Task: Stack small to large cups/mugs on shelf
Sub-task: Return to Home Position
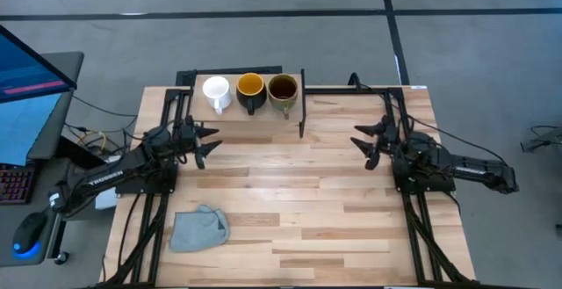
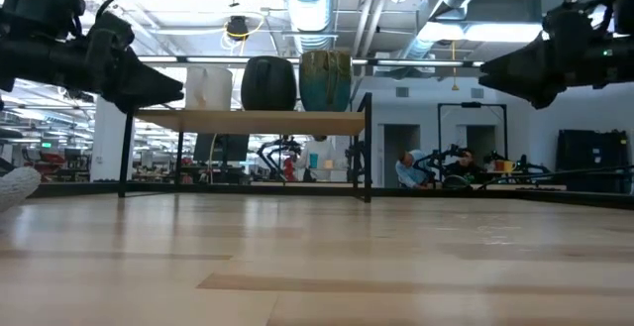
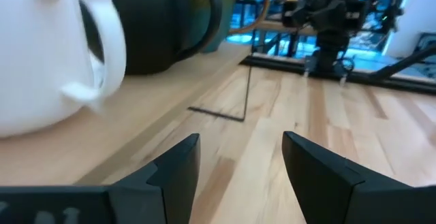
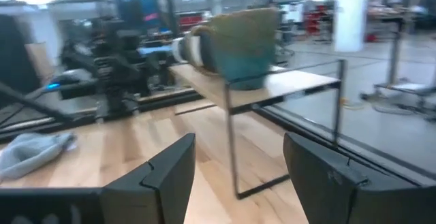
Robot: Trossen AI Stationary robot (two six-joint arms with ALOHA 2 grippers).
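Nearest you, the grey-blue cloth (image 1: 198, 228) lies on the table (image 1: 307, 201), well apart from the shelf (image 2: 248, 121). On that shelf, the white mug (image 1: 216, 91), dark mug (image 1: 250, 90) and olive mug (image 1: 283, 90) stand side by side. The left gripper (image 3: 240, 135) and right gripper (image 4: 238, 135) hover released and empty. Mind the left one: it is near the white mug's handle, and a careless swing could clip it or a shelf leg.

left arm (image 1: 114, 177): black, white lettering | right arm (image 1: 457, 164): black | pincer fingers (image 3: 178, 173): dark angular wedges
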